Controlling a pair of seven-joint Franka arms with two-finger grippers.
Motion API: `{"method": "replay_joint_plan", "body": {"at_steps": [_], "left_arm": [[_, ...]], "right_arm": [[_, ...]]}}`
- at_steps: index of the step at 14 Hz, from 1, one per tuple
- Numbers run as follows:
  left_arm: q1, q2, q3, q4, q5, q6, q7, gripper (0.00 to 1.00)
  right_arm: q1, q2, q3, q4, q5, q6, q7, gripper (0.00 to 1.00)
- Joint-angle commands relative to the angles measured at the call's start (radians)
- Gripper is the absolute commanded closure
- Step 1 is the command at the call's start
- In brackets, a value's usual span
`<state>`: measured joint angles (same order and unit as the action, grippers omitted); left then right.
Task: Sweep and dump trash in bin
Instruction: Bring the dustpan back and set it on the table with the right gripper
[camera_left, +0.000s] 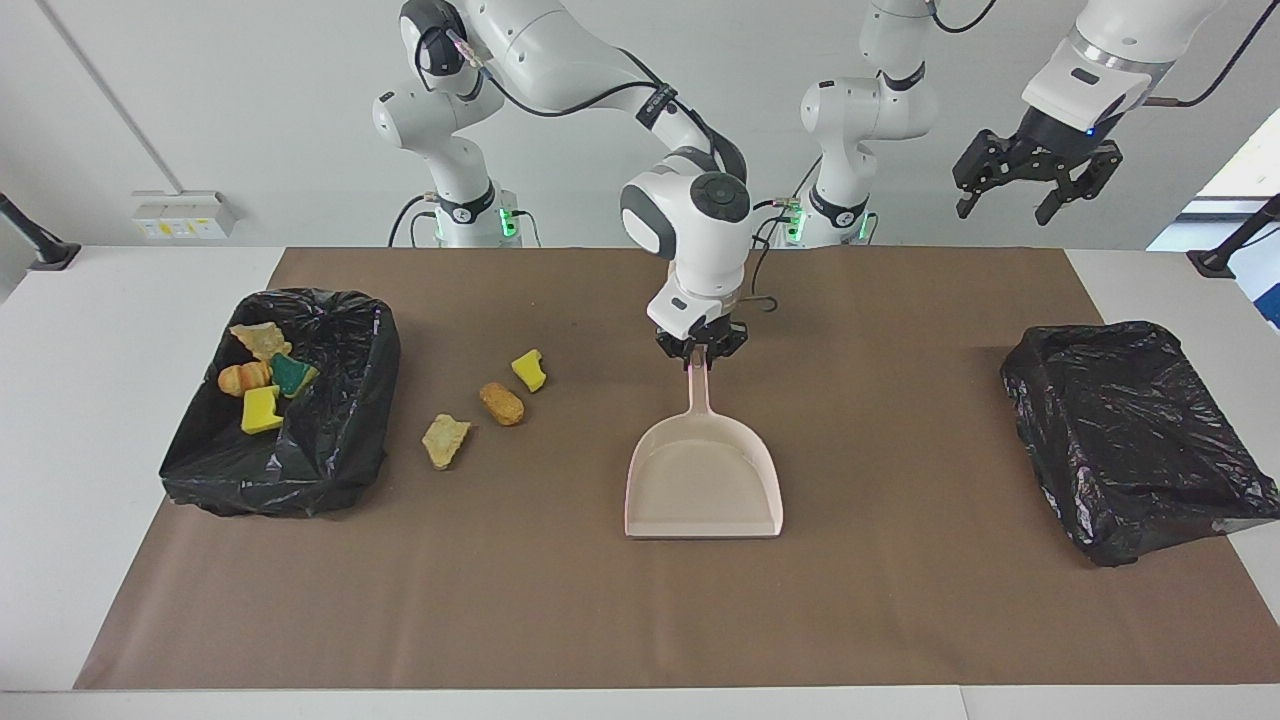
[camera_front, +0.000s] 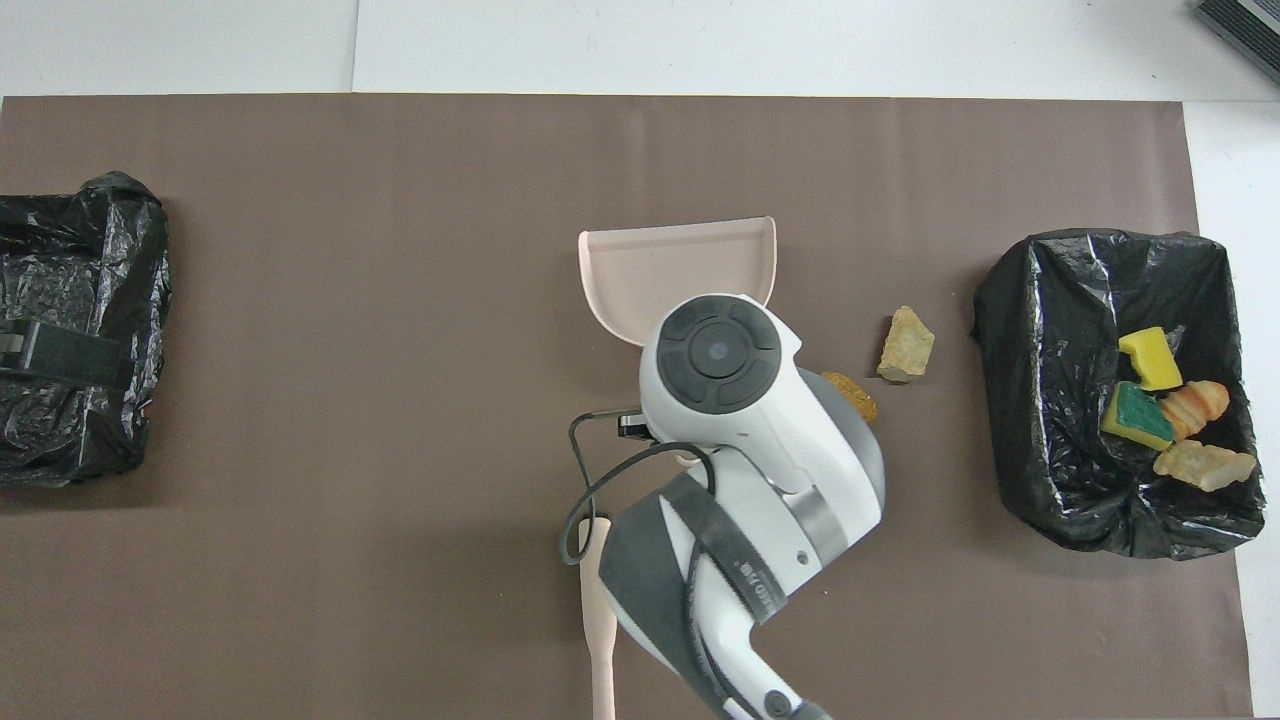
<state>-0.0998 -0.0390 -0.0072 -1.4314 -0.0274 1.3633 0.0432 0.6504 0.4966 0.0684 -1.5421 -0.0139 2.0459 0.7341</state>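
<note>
Brown mat (camera_left: 900, 600) on a white table (camera_left: 120, 560); beige dustpan (camera_left: 703, 485); glossy black liners on both bins, one (camera_left: 330, 440) at the right arm's end and one (camera_left: 1130, 440) at the left arm's end. Loose scraps: one yellow (camera_left: 529, 369), one orange-brown (camera_left: 501, 403), one pale tan (camera_left: 444, 441). In the bin at the right arm's end: a yellow piece (camera_left: 261, 410), a green-faced piece (camera_left: 293, 373), an orange-tan piece (camera_left: 243, 377) and a pale tan piece (camera_left: 260, 340); the arms are white with black grippers.

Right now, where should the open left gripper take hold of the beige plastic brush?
Grip the beige plastic brush by its slim handle, coming from straight above with the jaws across its width. It lies flat on the brown mat, with the handle end toward the robots.
</note>
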Motion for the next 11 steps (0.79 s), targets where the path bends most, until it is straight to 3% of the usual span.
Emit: {"method": "replay_joint_plan", "body": {"at_steps": [1, 8, 9, 11], "left_arm": [[0.008, -0.013, -0.002, -0.006, 0.001, -0.012, 0.015, 0.0], [0.008, -0.013, -0.002, -0.006, 0.0, -0.012, 0.015, 0.0], [0.008, -0.013, -0.002, -0.006, 0.0, -0.012, 0.015, 0.0], [0.008, -0.013, -0.002, -0.006, 0.0, -0.013, 0.015, 0.0]], "right_arm": [[-0.009, 0.002, -0.002, 0.013, 0.038, 0.031, 0.001, 1.0], [-0.029, -0.009, -0.002, -0.033, 0.045, 0.06, -0.114, 1.0], [-0.035, -0.009, -0.002, -0.033, 0.045, 0.06, -0.119, 0.76], [-0.037, -0.009, -0.002, -0.032, 0.039, 0.048, -0.134, 0.0]]}}
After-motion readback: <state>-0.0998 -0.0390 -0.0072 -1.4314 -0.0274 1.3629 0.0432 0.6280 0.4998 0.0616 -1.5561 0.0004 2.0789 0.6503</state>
